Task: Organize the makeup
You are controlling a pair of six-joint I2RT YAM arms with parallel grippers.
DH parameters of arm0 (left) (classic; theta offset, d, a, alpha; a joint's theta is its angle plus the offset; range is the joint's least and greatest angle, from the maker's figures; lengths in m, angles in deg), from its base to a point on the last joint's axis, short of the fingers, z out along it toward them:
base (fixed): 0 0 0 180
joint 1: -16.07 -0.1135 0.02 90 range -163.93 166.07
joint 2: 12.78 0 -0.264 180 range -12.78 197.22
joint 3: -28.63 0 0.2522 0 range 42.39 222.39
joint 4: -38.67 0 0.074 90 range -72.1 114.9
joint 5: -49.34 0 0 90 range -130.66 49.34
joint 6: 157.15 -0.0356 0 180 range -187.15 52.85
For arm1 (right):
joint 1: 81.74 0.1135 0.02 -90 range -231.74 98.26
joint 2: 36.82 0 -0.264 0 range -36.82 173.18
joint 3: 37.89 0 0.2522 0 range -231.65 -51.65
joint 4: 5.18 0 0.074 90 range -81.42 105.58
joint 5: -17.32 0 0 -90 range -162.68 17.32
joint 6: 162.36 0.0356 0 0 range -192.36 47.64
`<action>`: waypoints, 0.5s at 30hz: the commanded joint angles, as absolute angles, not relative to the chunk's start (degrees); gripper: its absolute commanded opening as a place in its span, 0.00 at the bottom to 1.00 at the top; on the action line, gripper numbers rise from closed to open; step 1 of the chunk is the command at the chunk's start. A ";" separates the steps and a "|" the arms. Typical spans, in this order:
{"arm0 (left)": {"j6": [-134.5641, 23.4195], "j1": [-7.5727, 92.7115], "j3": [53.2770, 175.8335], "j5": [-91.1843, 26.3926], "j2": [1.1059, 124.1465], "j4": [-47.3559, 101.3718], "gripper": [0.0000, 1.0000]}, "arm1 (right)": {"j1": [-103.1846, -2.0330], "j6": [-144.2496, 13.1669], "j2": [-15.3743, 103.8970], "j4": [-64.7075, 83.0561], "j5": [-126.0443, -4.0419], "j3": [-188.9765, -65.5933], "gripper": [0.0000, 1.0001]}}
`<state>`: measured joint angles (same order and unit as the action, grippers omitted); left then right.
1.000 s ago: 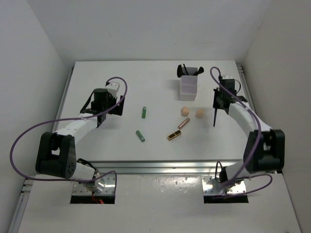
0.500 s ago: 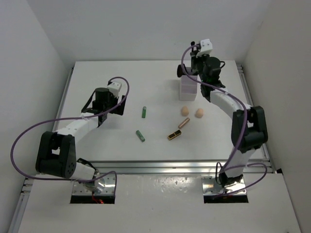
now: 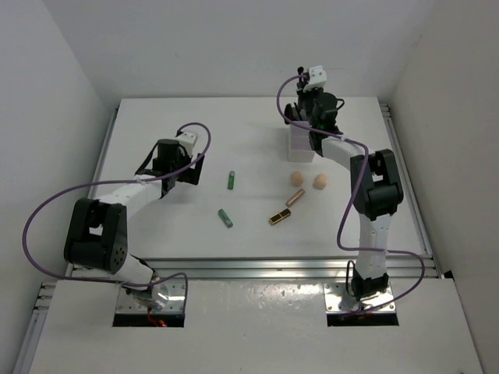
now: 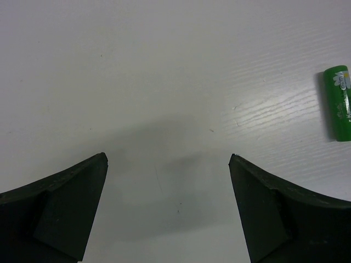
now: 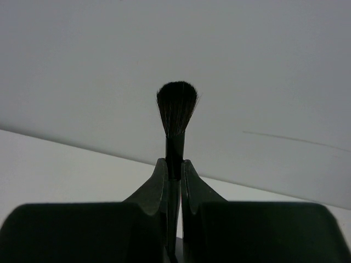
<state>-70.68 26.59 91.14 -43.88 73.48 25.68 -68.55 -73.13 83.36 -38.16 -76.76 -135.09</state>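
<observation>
while right gripper [image 5: 174, 164] pinches black brush [image 5: 176, 107] by stiff handle, soft bristles up, far right by white box [image 3: 300, 144]: likely light, slippery; grip handle only. left gripper [image 4: 168, 160] wide, empty, green tube [image 4: 339, 103] near.

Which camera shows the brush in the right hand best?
Right wrist: the brush stands clamped in the right hand, bristles clear. In the top view I cannot make it out; the left wrist misses it.

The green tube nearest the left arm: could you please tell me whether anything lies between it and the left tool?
Nothing visible does. The left tool stands open above the table, and the green tube lies off to one side of it, with only white tabletop between them.
</observation>
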 commanded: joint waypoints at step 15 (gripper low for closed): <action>-71.81 26.44 95.74 -44.61 74.93 26.40 0.99 | -68.99 -67.70 78.60 -44.16 -76.99 -121.53 0.29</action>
